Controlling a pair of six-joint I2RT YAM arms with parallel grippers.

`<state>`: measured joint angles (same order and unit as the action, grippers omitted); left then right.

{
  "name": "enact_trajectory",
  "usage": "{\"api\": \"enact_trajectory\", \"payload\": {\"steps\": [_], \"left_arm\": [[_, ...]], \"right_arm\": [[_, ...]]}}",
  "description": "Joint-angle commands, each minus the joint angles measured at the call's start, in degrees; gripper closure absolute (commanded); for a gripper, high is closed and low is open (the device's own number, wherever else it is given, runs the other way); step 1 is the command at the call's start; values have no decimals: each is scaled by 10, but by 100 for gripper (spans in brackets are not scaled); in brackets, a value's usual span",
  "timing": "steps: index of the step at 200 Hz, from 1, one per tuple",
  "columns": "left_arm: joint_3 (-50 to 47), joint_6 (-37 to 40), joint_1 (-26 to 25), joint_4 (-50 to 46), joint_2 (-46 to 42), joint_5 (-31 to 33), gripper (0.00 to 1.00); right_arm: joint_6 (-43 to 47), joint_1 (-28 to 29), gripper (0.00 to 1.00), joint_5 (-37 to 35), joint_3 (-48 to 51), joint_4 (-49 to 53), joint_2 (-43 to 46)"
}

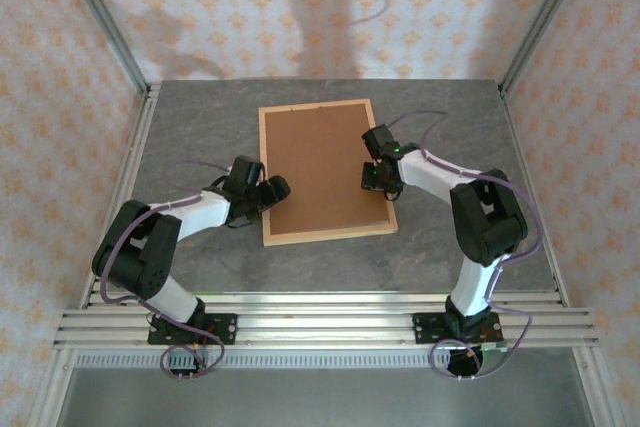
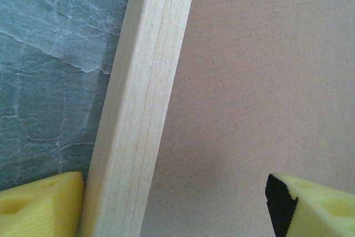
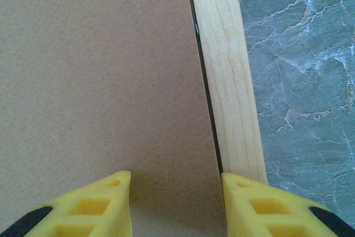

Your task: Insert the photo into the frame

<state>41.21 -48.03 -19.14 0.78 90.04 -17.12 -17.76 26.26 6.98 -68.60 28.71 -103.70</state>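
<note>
— Where is the large rectangular frame of thin light wood (image 1: 316, 105)?

— It lies flat at the middle of the grey marbled desk (image 1: 200, 117), with its long sides running roughly twelve to six. A plain brown backing board (image 1: 320, 167) fills it and faces up.

— And the left fingers (image 2: 39, 206)?

— They are at the frame's eight o'clock, spread wide across the left rail. One yellow tip sits on the desk side, right against the rail's outer edge. The other hangs over the board (they grip nothing).

— The right fingers (image 3: 94, 209)?

— They are at three o'clock, by the right rail, parted by a narrower gap. One tip is above the board and the other above the rail. The dark seam between board and rail runs down toward that second tip.

— The arms?

— The white left arm (image 1: 190, 212) reaches in from seven o'clock, and the right arm (image 1: 440, 172) from five.
</note>
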Motion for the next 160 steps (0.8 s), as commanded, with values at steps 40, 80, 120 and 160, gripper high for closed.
{"api": "enact_trajectory", "payload": {"steps": [40,80,120,160], "left_arm": [[11,-17,-21,17,16,-63,17],[9,-19,-21,22,20,-67,17],[12,-20,-24,25,24,-71,17],[12,-15,-25,18,19,-66,17]], "right_arm": [[-4,13,61,-3,10,34,-15],[-8,19,60,15,16,15,-7],[-3,29,60,9,15,10,-10],[-4,35,56,-17,11,19,-11]]}}
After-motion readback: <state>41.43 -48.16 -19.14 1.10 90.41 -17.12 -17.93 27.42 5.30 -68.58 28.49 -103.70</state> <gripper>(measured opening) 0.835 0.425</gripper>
